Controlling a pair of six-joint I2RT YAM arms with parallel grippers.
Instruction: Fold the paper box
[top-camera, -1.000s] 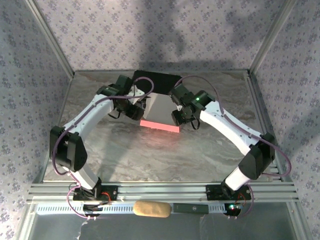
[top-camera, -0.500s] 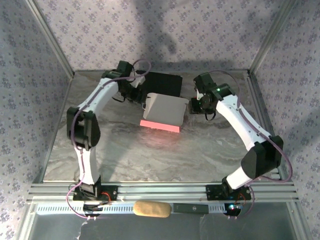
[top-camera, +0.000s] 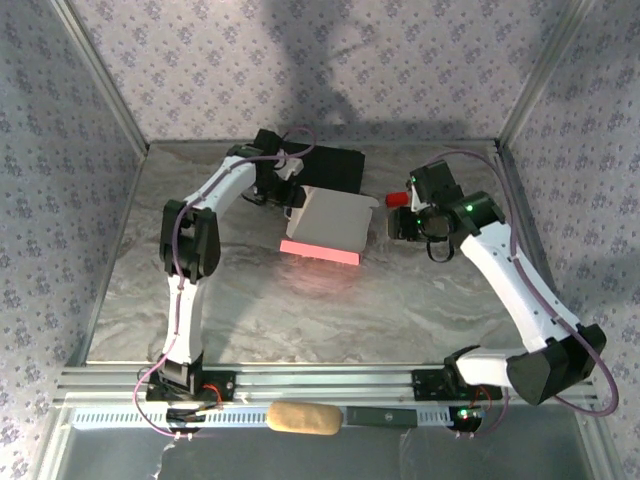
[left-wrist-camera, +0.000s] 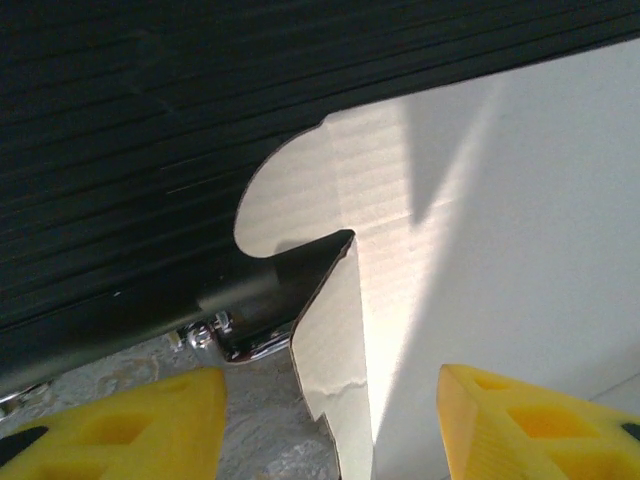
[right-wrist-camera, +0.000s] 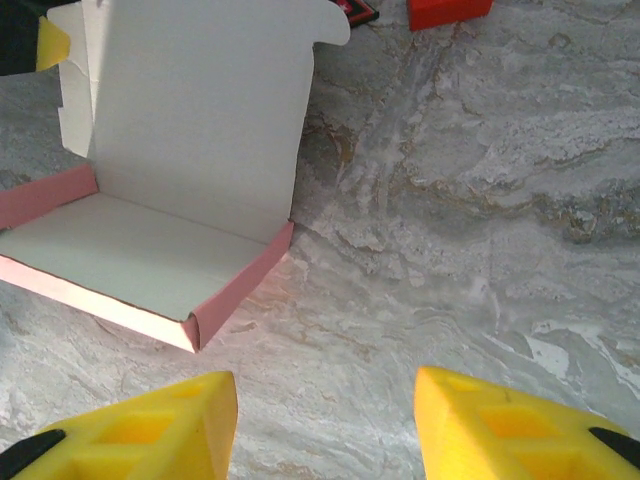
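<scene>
The paper box (top-camera: 330, 222) sits on the table (top-camera: 300, 320) toward the middle of its far edge, just in front of a black case (top-camera: 335, 165) that lies along that edge. The box is a shallow tray with salmon-pink outer walls and a paler inside. Its front wall faces the arms, and a wide lid panel rises from the back wall and stands up in front of the case. The lid has a rounded tab (left-wrist-camera: 290, 190) at its upper corner and a narrow side flap (left-wrist-camera: 335, 350) hanging down its edge. Whether the lid touches the case cannot be told. A small red block (top-camera: 397, 198) lies on the table just to the right of the box, apart from it. The left gripper (top-camera: 285, 192) reaches to the box's far left corner, beside the case. In the left wrist view its yellow fingers (left-wrist-camera: 130, 425) stand spread, with the side flap's edge in the gap between them and neither pad on the card, so nothing is pinched. A metal latch (left-wrist-camera: 215, 335) of the case shows low behind the flap. The right gripper (top-camera: 405, 226) hangs to the right of the box, near the red block. In the right wrist view its fingers (right-wrist-camera: 520, 425) are also spread apart, with bare marbled table between them, and the box's right wall is well ahead of the tips.
</scene>
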